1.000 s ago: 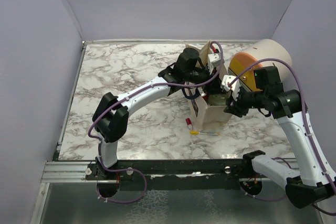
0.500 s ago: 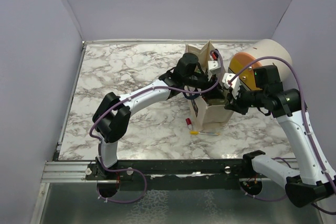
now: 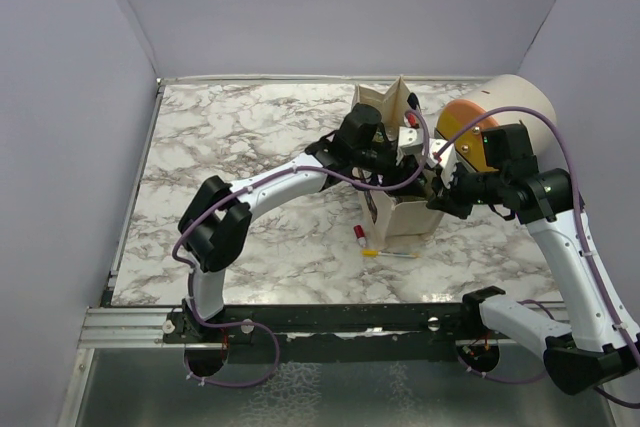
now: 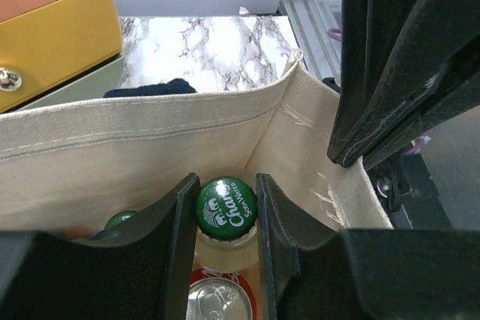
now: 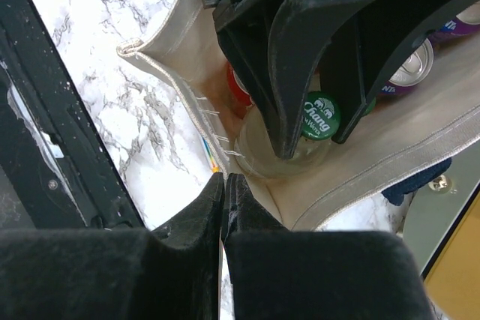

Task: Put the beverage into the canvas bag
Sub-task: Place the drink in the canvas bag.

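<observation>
The beverage, a clear bottle with a green cap (image 4: 226, 207), is down inside the canvas bag (image 3: 402, 217). My left gripper (image 4: 225, 219) reaches into the bag's mouth and is shut on the bottle's neck just under the cap. The right wrist view shows the same cap (image 5: 321, 118) between the left fingers (image 5: 300, 73). My right gripper (image 5: 225, 181) is pressed shut on the bag's near rim (image 5: 176, 73) at a corner seam. From above, the left gripper (image 3: 408, 159) and the right gripper (image 3: 436, 197) meet over the bag.
More drinks lie in the bag: a silver-topped red can (image 4: 217, 301), a second green cap (image 4: 120, 220) and a purple can (image 5: 412, 69). A cream-and-orange cylinder (image 3: 500, 112) lies to the right of the bag. A small red-capped item (image 3: 359, 233) and a thin stick (image 3: 388, 253) lie before it.
My right gripper has closed on the bag's rim. The left gripper has shifted slightly right and lower into the bag, still holding the bottle.
</observation>
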Motion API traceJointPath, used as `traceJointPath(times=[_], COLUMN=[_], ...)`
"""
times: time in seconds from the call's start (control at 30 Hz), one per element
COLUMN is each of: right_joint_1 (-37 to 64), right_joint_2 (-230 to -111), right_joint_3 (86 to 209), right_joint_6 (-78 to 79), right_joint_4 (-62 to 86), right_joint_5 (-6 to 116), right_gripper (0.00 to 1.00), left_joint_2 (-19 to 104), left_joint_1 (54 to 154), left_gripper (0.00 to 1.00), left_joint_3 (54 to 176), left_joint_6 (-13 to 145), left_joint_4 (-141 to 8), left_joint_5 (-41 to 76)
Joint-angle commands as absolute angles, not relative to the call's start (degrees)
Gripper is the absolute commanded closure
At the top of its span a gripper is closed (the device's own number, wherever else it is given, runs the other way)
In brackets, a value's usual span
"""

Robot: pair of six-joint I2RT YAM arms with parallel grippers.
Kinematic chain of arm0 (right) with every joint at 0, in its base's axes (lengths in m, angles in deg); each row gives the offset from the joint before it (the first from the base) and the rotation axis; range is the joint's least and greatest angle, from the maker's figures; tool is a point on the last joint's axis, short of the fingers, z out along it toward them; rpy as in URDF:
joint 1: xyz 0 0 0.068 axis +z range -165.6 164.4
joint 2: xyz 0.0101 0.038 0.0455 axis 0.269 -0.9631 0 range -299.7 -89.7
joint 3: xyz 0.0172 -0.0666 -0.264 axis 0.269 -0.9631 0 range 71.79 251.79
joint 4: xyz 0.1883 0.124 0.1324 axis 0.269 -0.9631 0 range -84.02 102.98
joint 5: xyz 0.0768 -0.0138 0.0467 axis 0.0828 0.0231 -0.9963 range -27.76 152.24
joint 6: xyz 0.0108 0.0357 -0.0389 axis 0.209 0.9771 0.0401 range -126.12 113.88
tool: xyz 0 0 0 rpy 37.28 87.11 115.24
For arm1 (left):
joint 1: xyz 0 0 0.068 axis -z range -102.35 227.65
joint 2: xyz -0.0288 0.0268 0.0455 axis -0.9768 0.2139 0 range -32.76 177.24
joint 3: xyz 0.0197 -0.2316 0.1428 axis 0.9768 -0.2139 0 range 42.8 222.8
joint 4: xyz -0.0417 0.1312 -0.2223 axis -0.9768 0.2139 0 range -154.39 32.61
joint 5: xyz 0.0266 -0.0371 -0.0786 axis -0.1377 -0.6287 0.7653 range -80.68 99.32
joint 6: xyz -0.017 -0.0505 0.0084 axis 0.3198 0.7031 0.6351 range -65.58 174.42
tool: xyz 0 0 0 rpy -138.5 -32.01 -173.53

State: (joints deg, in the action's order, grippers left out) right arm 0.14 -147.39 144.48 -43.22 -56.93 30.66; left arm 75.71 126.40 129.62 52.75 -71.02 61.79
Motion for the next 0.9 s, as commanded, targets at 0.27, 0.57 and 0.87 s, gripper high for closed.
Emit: traceJointPath(times=[0.27,0.57,0.87], right_joint_1=[0.1,0.1,0.1], right_joint_2=[-145.8,-145.9,-145.8], right_joint_3=[148.2,147.9,149.1], right_joint_6=[-41.2,-41.1,-41.0], right_joint_4=[-54.8,-55.0,-55.2], right_joint_5=[29.5,28.5,28.4], right_gripper=[0.99,0.99,0.99], left_joint_2=[79.6,81.9,83.3], left_joint_1=[128.3,129.0,129.6], left_gripper=[1.0,1.0,1.0], left_joint_3=[133.3,134.6,134.0], left_joint_6=[44.9,39.7,36.0], left_joint_4=[-62.8,-58.8,-59.0], left_joint_5=[70.0,69.9,71.0])
